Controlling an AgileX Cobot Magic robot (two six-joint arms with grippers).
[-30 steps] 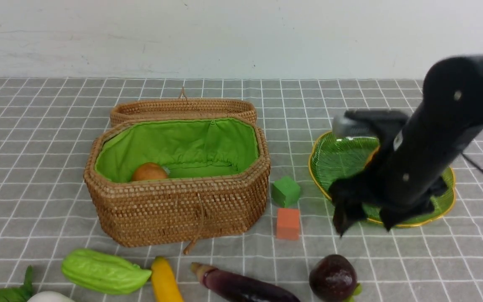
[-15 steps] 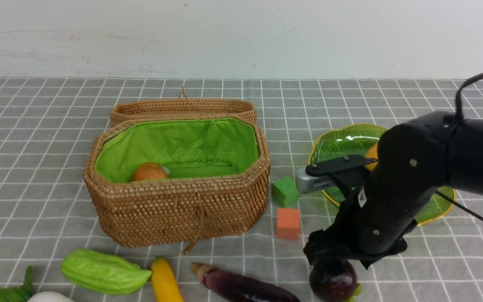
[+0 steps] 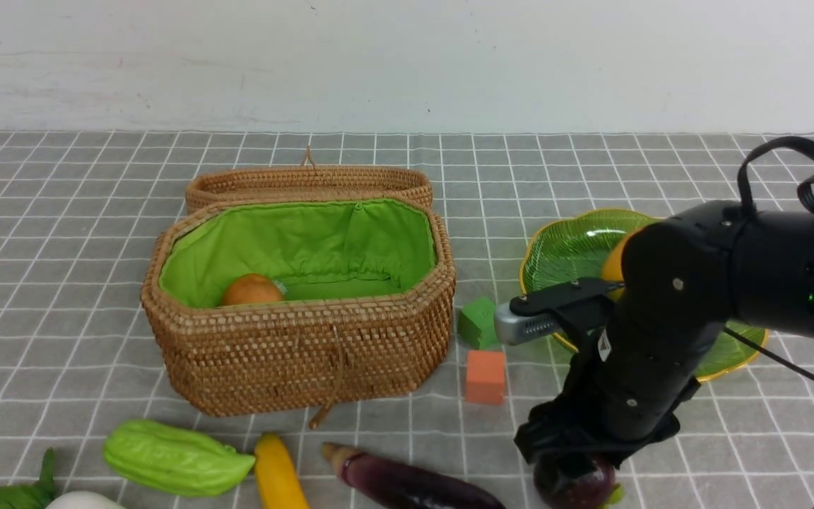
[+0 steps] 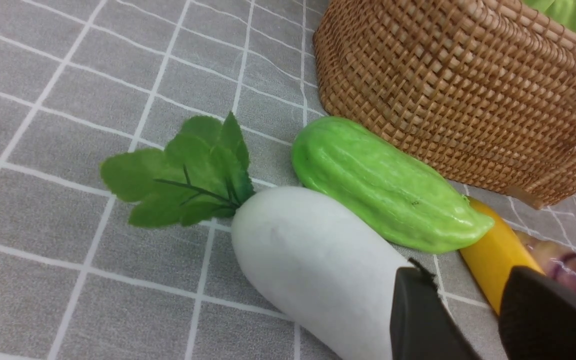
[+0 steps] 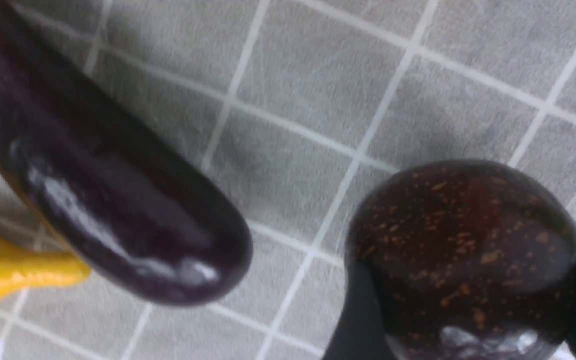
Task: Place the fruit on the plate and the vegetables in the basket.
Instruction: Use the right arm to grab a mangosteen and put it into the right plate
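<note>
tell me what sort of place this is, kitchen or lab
Most likely a robot lab test bench, not a kitchen: a grey grid-checked tablecloth against a bare white wall, plastic toy produce like the light green ridged gourd, and a black robot arm over it.

Bench (image 3: 61, 212), centre-left: basket (image 3: 294, 353), with the round vegetable (image 3: 251, 290) inside at its left end. The lid (image 3: 308, 182) lies close behind it.
Right of basket: rear cube (image 3: 479, 323), with the front cube (image 3: 485, 377) just before it.
Further right: plate (image 3: 562, 254), mango (image 3: 612, 263) on it.
Front row, left to right: radish (image 4: 318, 265), gourd (image 3: 174, 457), banana (image 3: 276, 474), eggplant (image 3: 407, 484), mangosteen (image 3: 576, 481).
</note>
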